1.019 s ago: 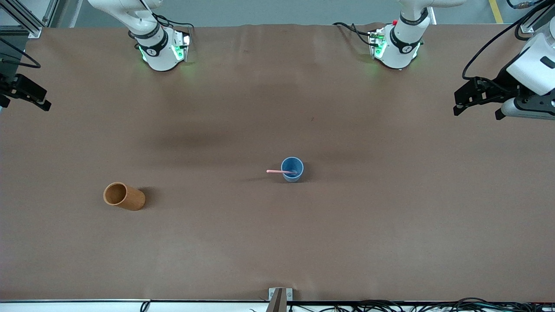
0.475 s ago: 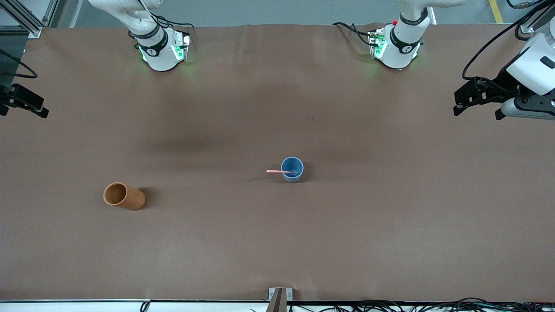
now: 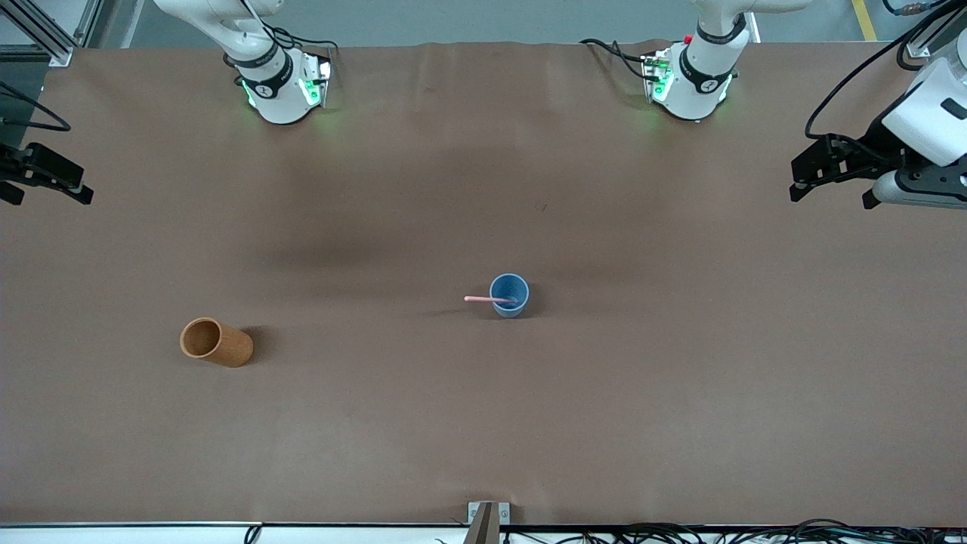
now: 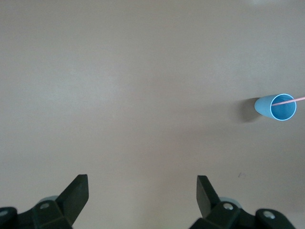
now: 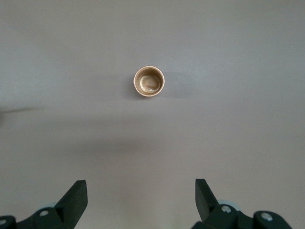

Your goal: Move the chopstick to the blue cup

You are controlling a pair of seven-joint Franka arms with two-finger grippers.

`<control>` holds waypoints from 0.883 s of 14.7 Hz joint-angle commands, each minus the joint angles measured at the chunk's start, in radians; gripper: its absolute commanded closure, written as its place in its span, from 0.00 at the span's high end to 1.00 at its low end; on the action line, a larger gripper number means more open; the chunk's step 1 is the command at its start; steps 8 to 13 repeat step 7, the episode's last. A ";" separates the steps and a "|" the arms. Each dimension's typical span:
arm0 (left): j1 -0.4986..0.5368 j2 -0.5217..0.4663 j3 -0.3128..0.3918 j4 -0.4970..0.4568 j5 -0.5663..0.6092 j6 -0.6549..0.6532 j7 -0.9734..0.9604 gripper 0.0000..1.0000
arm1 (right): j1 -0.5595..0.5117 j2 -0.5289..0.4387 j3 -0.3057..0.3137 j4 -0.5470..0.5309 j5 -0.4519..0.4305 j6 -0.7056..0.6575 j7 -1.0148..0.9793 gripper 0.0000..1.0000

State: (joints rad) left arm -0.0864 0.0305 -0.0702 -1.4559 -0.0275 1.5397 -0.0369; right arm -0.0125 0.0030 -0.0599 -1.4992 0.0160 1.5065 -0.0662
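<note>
Two grippers hang high at the table's two ends, and we see neither of them carrying anything. Starting at the right arm's end, our right gripper (image 3: 47, 175) hovers over the table's edge with its fingers (image 5: 76, 198) spread wide and empty; below it and well apart, nearer the front camera, stands the orange-brown cup (image 3: 216, 342), upright, with nothing in it that we can make out through the right wrist view (image 5: 149, 81). Moving on toward the middle of the table, well away from both grippers, the blue cup (image 3: 509, 295) stands upright with a pink chopstick (image 3: 489, 300) resting in it, one end down inside and the other leaning out over the rim toward the right arm's end. At the left arm's end, our left gripper (image 3: 817, 170) hovers over the table's edge, its fingers (image 4: 75, 194) likewise released with bare table between them, the blue cup (image 4: 279, 107) showing small and off to one side in its wrist view. We judge the transfer done: the chopstick sits in its cup and both arms wait clear. We see nothing further left to move.
</note>
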 commanded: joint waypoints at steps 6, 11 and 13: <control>0.004 0.009 -0.003 0.022 -0.009 -0.003 0.008 1.00 | -0.012 -0.001 0.015 0.005 0.019 0.004 -0.015 1.00; 0.004 0.009 -0.003 0.022 -0.011 -0.003 0.006 1.00 | -0.011 -0.001 0.015 0.005 0.019 0.004 -0.015 1.00; 0.004 0.009 -0.003 0.022 -0.011 -0.003 0.006 1.00 | -0.011 -0.001 0.015 0.005 0.019 0.004 -0.015 1.00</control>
